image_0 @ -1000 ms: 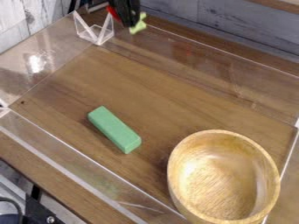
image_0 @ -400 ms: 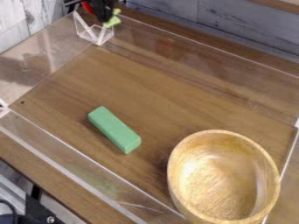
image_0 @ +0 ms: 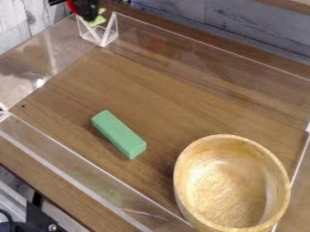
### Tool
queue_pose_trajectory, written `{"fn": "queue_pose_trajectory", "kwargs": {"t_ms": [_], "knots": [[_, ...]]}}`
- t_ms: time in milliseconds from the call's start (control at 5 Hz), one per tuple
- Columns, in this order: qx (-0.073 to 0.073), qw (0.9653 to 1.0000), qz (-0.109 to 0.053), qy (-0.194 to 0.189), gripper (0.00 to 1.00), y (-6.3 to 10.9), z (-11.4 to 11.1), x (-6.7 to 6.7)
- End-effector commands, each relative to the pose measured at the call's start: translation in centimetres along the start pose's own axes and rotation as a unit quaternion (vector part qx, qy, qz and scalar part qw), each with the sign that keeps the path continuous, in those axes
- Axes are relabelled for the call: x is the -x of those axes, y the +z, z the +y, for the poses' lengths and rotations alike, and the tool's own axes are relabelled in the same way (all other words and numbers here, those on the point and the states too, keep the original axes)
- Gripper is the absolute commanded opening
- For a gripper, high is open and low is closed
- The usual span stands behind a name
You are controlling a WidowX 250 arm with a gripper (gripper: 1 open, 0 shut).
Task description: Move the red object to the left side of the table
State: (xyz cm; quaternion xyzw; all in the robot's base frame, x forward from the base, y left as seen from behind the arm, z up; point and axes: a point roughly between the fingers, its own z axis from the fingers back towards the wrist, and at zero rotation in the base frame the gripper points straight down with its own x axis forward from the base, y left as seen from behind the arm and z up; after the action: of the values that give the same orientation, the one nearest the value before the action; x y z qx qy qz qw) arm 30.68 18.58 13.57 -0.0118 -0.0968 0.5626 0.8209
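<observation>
Recorder: Leftward shift since the frame a second back. Your hand [image_0: 89, 12] has travelled along the far wall toward the upper-left corner of the view, and the red object [image_0: 82, 8] went with it. Earlier both hung just right of the clear triangular stand [image_0: 100, 33]. Now they hang above it and slightly to its left.

Checker: State of the hand?

Recorder: Fingers together, clamped on the red object. Note that the top edge of the picture cuts off most of the hand, so you see only its lower tip, and that is blurred.

Checker: Where is the red object, exactly?

Recorder: Off the desk [image_0: 182, 100], held in the air at the far left corner, over the stand. Its yellow-green stem [image_0: 97, 18] pokes out low and to the right of the red body. I cannot tell whether it touches the stand.

Checker: Anything else changed?

Recorder: No. The green block [image_0: 119, 134] lies flat and diagonal, left of centre, in the same spot as before. The wooden bowl [image_0: 233, 185] sits upright at the near right corner, also unmoved. Block and bowl are apart from each other, and both are well apart from your hand. Low clear walls [image_0: 36, 68] border the desk on the sides you can see.
</observation>
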Motion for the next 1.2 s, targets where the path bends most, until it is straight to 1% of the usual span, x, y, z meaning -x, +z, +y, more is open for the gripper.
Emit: {"fn": "queue_pose_trajectory", "kwargs": {"t_ms": [0, 200, 400, 600, 1000], "knots": [[-0.003, 0.9985, -0.032, 0.044, 1.00, 1.3, 1.0, -2.5], [-0.022, 0.9958, -0.031, 0.082, 1.00, 0.4, 1.7, -2.4], [-0.039, 0.9955, -0.031, 0.081, 1.00, -0.6, 1.9, -2.0], [-0.053, 0.9947, -0.030, 0.083, 1.00, -1.6, 2.0, -1.7], [-0.067, 0.9958, -0.026, 0.056, 1.00, -3.3, 2.5, 0.2]]}}
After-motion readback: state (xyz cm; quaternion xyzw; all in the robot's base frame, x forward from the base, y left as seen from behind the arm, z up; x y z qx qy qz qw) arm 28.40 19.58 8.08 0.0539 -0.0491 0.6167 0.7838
